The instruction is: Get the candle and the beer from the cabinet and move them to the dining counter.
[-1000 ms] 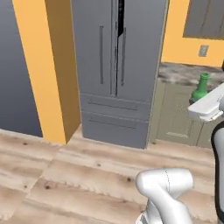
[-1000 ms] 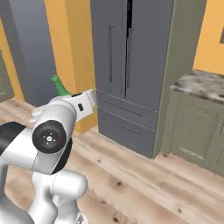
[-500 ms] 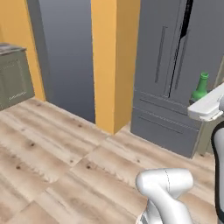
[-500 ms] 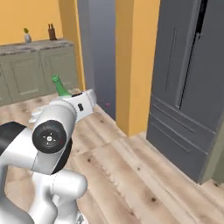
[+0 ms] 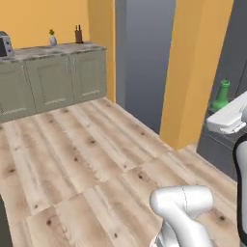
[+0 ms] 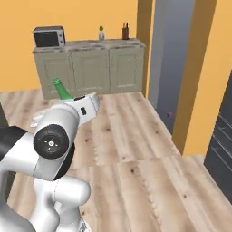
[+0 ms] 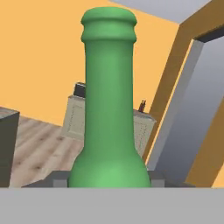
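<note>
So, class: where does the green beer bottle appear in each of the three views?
Left base view: beer at the right edge, above the white arm.
Right base view: beer left of centre, behind the arm.
Hand view: beer upright, centre.
Shared landmark: cabinets against the orange wall.

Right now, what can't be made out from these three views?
- Beer: body and label cut off at the bottom of the hand view; the arm hides them in both base views.
- Gripper: fingertips show at both sides of the bottle, but contact is mostly cut off.
- Items on the far cabinets: too small to make out in detail.
</note>
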